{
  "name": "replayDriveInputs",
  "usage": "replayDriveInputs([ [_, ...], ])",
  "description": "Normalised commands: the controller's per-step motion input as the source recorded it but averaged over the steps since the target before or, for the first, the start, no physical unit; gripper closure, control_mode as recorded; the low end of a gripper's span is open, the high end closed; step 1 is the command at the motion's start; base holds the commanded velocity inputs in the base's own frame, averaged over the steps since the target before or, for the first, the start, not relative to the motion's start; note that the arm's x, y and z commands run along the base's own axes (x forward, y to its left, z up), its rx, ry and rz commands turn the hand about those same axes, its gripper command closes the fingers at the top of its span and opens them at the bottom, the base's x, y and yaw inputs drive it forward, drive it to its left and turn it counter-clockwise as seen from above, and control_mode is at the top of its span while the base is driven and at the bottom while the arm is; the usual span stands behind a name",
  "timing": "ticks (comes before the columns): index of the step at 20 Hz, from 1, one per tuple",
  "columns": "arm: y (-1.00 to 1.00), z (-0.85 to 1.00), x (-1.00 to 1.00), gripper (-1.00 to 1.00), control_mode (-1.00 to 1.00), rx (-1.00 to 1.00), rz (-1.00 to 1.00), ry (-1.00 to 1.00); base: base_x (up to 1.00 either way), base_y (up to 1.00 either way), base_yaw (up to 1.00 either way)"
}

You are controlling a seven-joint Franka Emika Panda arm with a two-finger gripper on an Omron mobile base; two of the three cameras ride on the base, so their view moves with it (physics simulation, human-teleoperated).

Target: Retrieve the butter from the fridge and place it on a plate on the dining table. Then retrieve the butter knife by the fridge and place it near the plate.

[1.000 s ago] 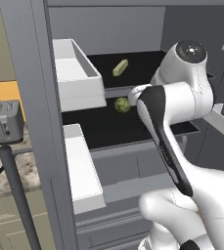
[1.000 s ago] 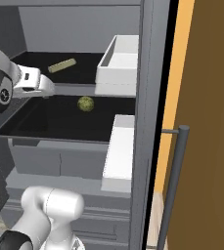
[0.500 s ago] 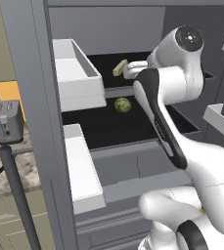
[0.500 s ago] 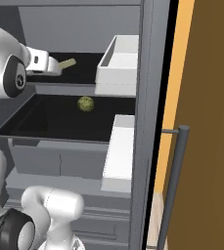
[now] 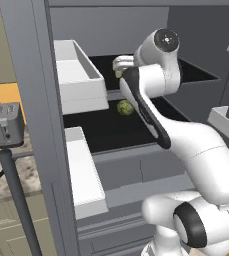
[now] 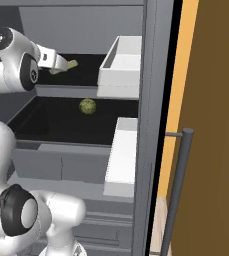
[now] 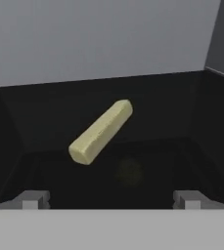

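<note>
butter (image 7: 101,132) on upper fridge (image 5: 46,125) shelf; ball (image 6: 87,106) on shelf below

Pincer (image 7: 111,199) sat at the mouth of the fridge's (image 6: 153,75) upper shelf (image 7: 50,122), jaws wide. Ahead of me open black shelf floor ran to the butter (image 7: 101,132), lying diagonally, nothing between us. Grey back wall (image 7: 99,39) closed it off beyond, dark side walls on both sides. The white door bin (image 6: 122,67) stood off to my right, clear of the path. Green ball (image 6: 87,106) lay one shelf below me.
</note>
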Motion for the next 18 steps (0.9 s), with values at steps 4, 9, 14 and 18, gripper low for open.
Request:
replayDriveInputs([
  [4, 0.14, 0.20, 0.69, -1.00, -1.00, 0.06, -0.06, 0.03, 0.00, 0.00, 0.00],
  [9, 0.05, 0.01, 0.70, -1.00, -1.00, 0.12, -0.06, 0.02, 0.00, 0.00, 0.00],
  [14, 0.07, -0.03, 0.48, -1.00, -1.00, 0.01, -0.04, 0.00, 0.00, 0.00, 0.00],
  [18, 0.05, -0.11, 0.52, -1.00, -1.00, 0.00, -0.05, 0.02, 0.00, 0.00, 0.00],
])
